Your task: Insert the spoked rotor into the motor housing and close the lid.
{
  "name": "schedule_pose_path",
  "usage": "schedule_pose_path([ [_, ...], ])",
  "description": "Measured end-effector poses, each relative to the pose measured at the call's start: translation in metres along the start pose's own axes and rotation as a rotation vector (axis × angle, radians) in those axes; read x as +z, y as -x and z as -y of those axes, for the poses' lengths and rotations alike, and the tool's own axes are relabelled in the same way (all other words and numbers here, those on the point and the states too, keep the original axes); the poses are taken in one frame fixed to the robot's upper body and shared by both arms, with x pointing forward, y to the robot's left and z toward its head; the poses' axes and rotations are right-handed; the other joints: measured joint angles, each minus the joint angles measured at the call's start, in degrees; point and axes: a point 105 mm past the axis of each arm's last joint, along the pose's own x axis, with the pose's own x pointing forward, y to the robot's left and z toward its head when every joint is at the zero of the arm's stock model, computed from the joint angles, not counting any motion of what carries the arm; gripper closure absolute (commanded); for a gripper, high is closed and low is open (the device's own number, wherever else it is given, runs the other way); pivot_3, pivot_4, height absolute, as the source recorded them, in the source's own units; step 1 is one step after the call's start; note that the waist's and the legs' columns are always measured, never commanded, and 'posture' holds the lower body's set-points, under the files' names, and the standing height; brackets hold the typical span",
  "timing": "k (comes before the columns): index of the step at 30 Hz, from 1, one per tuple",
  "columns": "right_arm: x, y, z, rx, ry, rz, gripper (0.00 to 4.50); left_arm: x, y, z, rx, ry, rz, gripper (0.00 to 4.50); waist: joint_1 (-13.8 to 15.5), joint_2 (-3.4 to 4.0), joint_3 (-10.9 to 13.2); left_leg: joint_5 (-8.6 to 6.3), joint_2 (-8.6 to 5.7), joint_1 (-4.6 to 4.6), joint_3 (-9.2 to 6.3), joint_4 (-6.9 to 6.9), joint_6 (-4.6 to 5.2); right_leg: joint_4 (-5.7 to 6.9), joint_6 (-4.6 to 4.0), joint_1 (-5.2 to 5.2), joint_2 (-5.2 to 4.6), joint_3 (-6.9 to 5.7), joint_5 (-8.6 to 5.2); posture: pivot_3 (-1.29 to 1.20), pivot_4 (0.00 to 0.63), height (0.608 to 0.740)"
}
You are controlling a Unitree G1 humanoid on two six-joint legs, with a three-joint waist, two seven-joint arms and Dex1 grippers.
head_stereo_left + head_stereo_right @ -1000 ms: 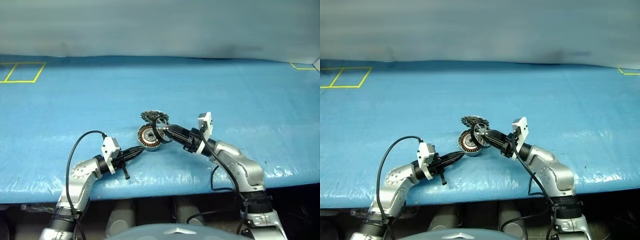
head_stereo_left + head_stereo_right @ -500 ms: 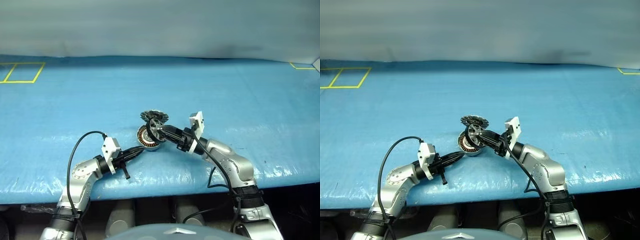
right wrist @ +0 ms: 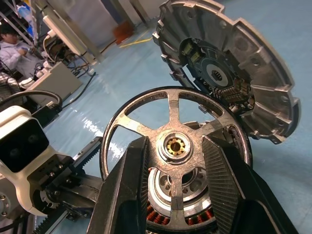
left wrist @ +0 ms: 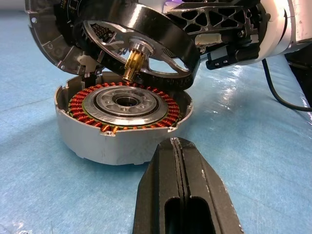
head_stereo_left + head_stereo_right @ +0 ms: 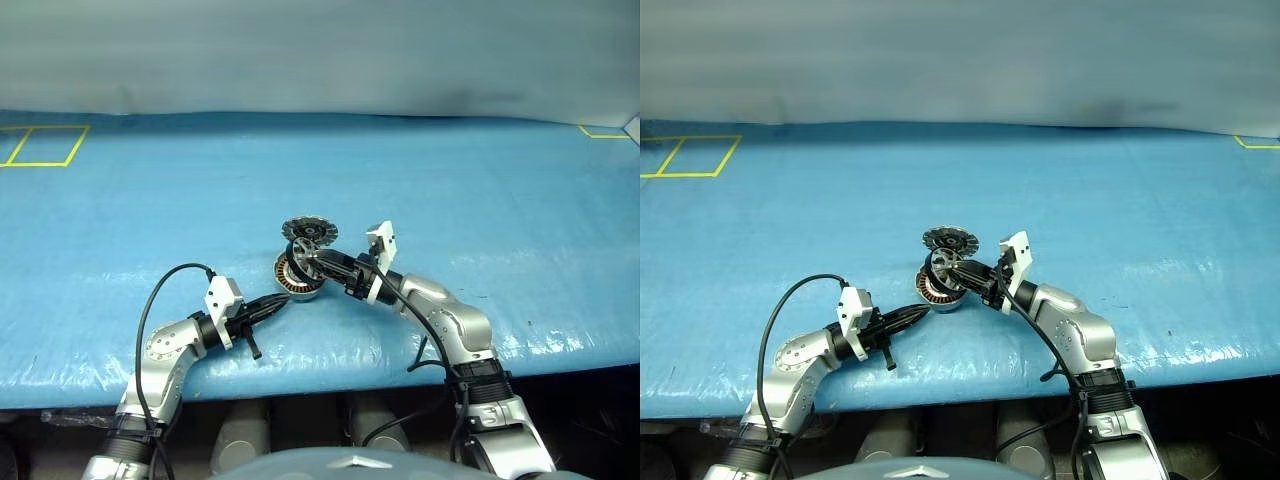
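The right gripper (image 3: 173,195) grips the spoked rotor (image 3: 170,129) tilted above the motor housing (image 4: 119,122); the lid (image 3: 234,68) stands open; the left gripper (image 4: 178,161) is closed, empty.

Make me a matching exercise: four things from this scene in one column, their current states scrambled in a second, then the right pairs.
Things:
1. spoked rotor
2. motor housing
3. lid
4. left gripper

States:
A. swung open, standing up behind the housing
B. shut and empty, beside the housing
C. held tilted in the right gripper, over the housing
D. resting on the blue table, windings exposed

Pairs: 1-C, 2-D, 3-A, 4-B
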Motion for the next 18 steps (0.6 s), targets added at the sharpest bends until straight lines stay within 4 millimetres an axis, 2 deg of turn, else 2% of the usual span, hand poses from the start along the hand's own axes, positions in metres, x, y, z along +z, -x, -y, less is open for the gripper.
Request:
schedule_pose_path([
  [9,-0.0012,-0.0006,0.0006,-0.006,0.030,-0.016,3.17,-0.0003,0.0004,-0.0012,0.012,-0.001,-0.002,4.50,-0.01,0.01,-0.01,0.00,0.00,0.01,0.00,0.00,0.00,0.01,0.00,0.00,0.00,0.00,0.00,0.00,0.150,0.740],
  [15,-0.0077,0.0023,-0.0017,0.016,0.046,-0.038,1.23,-0.0005,0.0005,-0.0018,0.016,-0.003,-0.004,4.50,0.01,0.01,0.00,0.00,0.00,-0.02,0.00,-0.01,0.00,0.01,0.00,-0.02,0.00,0.00,0.00,0.00,0.150,0.740],
  [18,-0.0048,0.0026,-0.0058,0.032,0.087,-0.019,1.23,-0.0006,0.0005,-0.0018,0.017,-0.004,-0.005,4.50,0.01,0.01,0.00,0.00,0.00,-0.02,0.00,-0.01,0.00,0.01,0.00,-0.02,0.00,0.00,0.00,0.00,0.150,0.740],
])
